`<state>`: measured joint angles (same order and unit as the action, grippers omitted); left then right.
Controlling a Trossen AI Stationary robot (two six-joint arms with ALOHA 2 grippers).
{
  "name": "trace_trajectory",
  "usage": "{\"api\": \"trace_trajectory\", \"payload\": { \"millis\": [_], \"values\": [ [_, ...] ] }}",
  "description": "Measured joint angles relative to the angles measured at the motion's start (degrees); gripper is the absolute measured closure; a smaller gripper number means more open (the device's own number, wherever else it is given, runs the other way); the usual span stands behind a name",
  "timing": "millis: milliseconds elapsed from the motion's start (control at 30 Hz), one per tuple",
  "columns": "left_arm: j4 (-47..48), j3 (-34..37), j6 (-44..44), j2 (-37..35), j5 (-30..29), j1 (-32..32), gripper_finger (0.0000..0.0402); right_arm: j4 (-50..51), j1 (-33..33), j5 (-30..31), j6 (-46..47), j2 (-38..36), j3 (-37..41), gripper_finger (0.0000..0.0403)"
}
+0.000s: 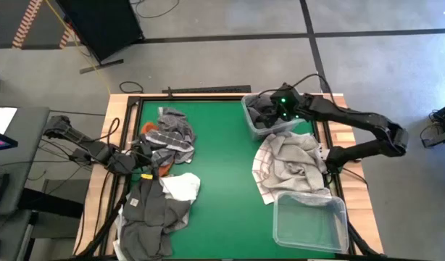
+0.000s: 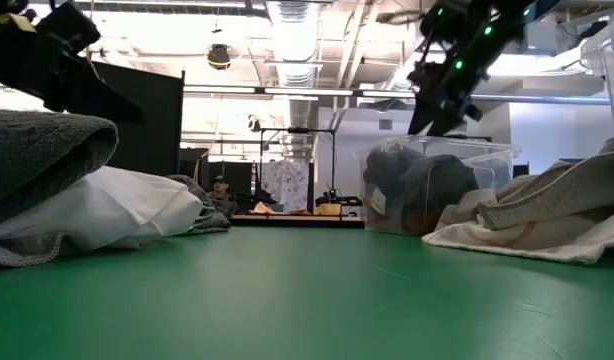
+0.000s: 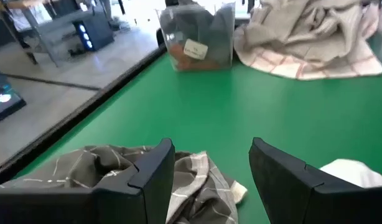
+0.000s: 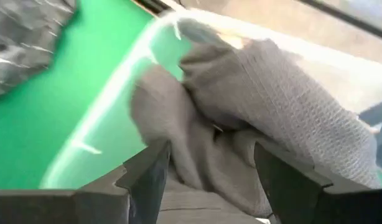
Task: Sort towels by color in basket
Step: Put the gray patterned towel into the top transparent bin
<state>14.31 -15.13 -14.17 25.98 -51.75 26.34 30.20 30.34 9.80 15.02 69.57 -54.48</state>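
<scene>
Two grippers: both with fingers spread, neither pinching cloth.
Right gripper (image 4: 206,180): poised over the far clear bin, fingers apart above crumpled dark grey cloth; green lights glow on its wrist in the high view.
Left gripper (image 3: 209,180): raised above the table's left side, fingers apart over the grey plaid towel (image 3: 104,171), bare green mat between them.
Far bin (image 1: 269,116): clear plastic, rectangular, at the table's far right; holds the dark grey towel (image 4: 265,112), bunched and fine-ribbed in weave. The left wrist view shows a rust orange patch low in this bin and a white label on its wall.
Near bin (image 1: 313,221): clear plastic, rectangular, at the near right corner; empty.
Grid-lined towel (image 1: 291,167): pale cloth with thin reddish lines, heaped loose between the two bins, its near edge touching the near bin.
Left pile, far part: the plaid towel rumpled beside a striped cloth (image 1: 161,139), close to the left arm.
Left pile, middle: white towel (image 1: 181,187), smooth and folded over; a bit of orange (image 1: 164,171) shows just beside it.
Left pile, near part: dark grey cloths (image 1: 146,214) heaped to the table's near edge.
Table (image 1: 222,181): green mat, wooden border.
Room: person (image 2: 220,192) seated far behind the table, seen in the low view.
</scene>
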Motion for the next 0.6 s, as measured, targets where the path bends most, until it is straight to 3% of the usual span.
{"api": "trace_trajectory", "payload": {
  "millis": [267, 600],
  "values": [
    [1.8, -6.1, 0.5, 13.4, 8.5, -9.1, 0.0203, -1.0, -4.5, 0.0, 0.1, -6.6, 0.0, 0.0136],
    [3.5, -11.6, 4.7, 31.0, 17.4, -20.0, 0.0189, -3.5, -10.1, 0.1, 0.1, -8.1, 0.0, 0.0136]
  ]
}}
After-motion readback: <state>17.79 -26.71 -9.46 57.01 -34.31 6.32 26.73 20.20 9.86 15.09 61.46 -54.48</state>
